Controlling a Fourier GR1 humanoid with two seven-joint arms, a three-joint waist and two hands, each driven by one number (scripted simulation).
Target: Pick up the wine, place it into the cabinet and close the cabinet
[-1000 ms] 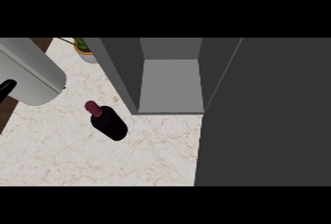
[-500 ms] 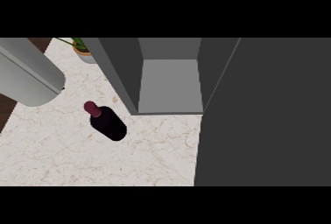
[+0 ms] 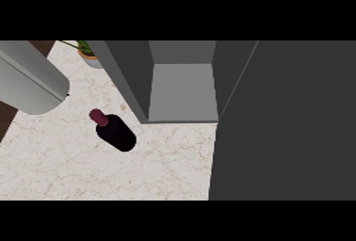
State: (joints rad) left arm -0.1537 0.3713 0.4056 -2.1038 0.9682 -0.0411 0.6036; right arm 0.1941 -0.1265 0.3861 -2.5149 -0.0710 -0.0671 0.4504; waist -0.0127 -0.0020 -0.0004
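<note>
The black hand seen at the far left earlier has gone; no fingers show, so their state cannot be told. The wine [image 3: 115, 132] stands untouched left of the open cabinet [image 3: 182, 89], so picking it up has not begun.

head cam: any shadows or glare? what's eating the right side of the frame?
Head view: flat, even light, with no glare and no clear cast shadow under the wine bottle on the counter. The cabinet's open door fills the right side as a plain dark grey slab; the cabinet interior is lighter grey. No hands show.
</note>
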